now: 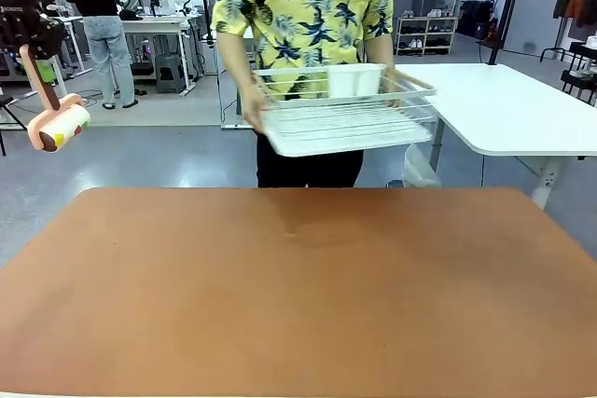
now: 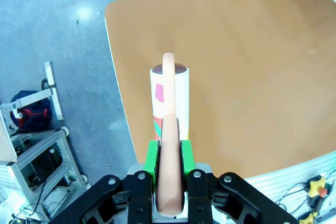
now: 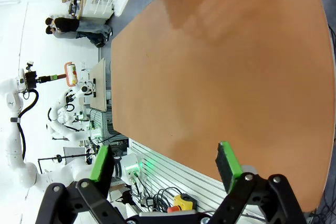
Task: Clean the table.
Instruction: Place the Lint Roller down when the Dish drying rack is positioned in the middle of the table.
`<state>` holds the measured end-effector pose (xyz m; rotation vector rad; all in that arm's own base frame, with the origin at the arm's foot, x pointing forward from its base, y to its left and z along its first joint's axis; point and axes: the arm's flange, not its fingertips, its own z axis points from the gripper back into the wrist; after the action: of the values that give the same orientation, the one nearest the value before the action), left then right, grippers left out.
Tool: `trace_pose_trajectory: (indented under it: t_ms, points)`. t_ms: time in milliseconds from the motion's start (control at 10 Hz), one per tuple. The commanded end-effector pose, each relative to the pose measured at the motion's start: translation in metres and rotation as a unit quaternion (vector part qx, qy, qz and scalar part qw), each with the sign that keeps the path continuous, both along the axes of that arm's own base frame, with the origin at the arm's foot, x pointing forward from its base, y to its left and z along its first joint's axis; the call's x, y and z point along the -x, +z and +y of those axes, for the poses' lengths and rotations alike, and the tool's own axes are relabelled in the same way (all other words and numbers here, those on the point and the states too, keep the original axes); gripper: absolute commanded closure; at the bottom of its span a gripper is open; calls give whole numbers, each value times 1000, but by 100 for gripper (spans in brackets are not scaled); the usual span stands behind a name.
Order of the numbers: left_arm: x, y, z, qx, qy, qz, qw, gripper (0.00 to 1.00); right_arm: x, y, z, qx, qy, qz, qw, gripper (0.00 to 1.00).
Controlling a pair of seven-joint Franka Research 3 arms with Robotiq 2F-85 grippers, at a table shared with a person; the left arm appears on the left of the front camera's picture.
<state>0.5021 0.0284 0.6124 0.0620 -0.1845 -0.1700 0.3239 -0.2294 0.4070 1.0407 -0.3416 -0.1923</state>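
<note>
The reddish-brown table (image 1: 298, 295) lies bare in front of me. My left gripper (image 1: 39, 61) hangs high off the table's left side, shut on the pink handle of a lint roller (image 1: 59, 128). In the left wrist view, the gripper (image 2: 169, 156) clamps the handle between its green pads, and the white roller (image 2: 169, 95) points over the table's (image 2: 236, 66) left edge. My right gripper (image 3: 164, 163) stands open above the near edge of the table (image 3: 220, 66), with nothing between its fingers.
A person in a yellow patterned shirt (image 1: 303, 6) stands at the far side, holding a white wire basket (image 1: 345, 114) with a white container (image 1: 354, 79) in it above the far edge. A white table (image 1: 504, 104) stands behind on the right.
</note>
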Motion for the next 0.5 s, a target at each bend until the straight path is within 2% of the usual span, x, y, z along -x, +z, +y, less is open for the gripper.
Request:
trace_pose_trajectory:
  t_ms: [0, 400]
  points:
    - [1, 5, 1, -1, 8, 2, 1000, 78, 1, 3, 1, -5, -2, -7, 1000, 0]
    - [1, 5, 1, -1, 8, 2, 1000, 78, 1, 3, 1, -5, -2, -7, 1000, 0]
